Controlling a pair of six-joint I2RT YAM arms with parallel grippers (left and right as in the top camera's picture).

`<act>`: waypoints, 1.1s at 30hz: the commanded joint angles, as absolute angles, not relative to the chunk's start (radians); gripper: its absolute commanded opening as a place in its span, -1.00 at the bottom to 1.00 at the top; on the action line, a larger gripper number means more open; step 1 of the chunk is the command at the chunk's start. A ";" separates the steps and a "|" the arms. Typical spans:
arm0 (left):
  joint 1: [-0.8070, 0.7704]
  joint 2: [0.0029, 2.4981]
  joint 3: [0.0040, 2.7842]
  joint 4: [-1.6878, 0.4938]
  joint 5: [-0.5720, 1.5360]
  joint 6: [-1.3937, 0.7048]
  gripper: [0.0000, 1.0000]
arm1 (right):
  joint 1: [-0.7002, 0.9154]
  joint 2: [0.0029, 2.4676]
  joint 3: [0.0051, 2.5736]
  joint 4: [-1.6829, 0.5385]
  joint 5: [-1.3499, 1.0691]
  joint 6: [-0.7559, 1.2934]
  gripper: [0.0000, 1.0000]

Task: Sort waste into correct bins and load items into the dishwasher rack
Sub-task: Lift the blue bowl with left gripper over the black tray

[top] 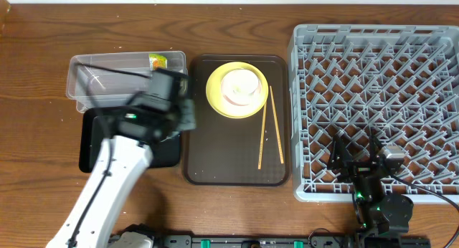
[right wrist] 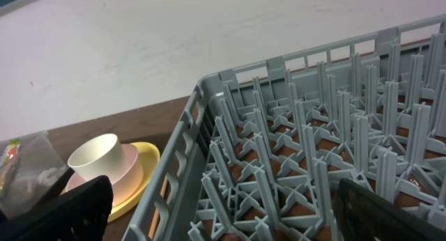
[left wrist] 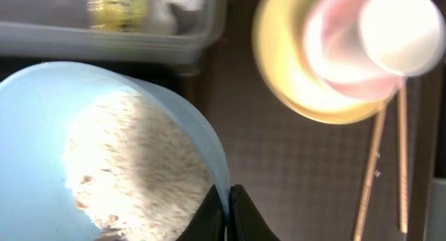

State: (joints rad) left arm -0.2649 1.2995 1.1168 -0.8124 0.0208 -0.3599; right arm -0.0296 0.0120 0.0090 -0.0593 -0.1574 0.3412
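My left gripper (left wrist: 228, 214) is pinched shut on the rim of the light blue bowl (left wrist: 31, 122), one finger inside and one outside, and the bowl carries a heap of loose white rice (left wrist: 132, 171). From above, my left arm hides the bowl and sits over the far right corner of the black tray (top: 90, 153). The clear tub (top: 77, 70) is just beyond it on the far side, with the snack wrapper (top: 158, 61) already inside. The relation that matters is this: the bowl hangs to the left of my fingers and the black tray lies below and to the near left. I judge that tipping the bowl leftward over that tray is what sends the rice in, not onto the table. The brown tray (top: 215, 165) is just to my right, holding the yellow plate (top: 215, 99) with the white cup (top: 239, 83) stacked on it. The chopsticks (top: 264, 130) lie there too, running near to far. My right gripper (top: 356, 151) stands wide and empty over the near edge of the dishwasher rack (top: 380, 83), so it is far nearer to that rack than my left.
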 commanded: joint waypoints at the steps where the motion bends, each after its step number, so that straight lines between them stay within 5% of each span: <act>1: -0.116 1.294 1.107 -0.830 0.180 -0.278 -0.87 | -0.028 0.007 0.006 -0.060 -0.161 0.351 0.99; 11: 0.288 1.342 1.090 -0.807 0.694 -0.174 -0.88 | -0.028 0.007 0.006 -0.060 -0.161 0.351 0.99; 33: 0.573 1.431 0.871 -0.533 1.282 -0.146 -0.88 | -0.028 0.007 0.006 -0.060 -0.161 0.351 0.98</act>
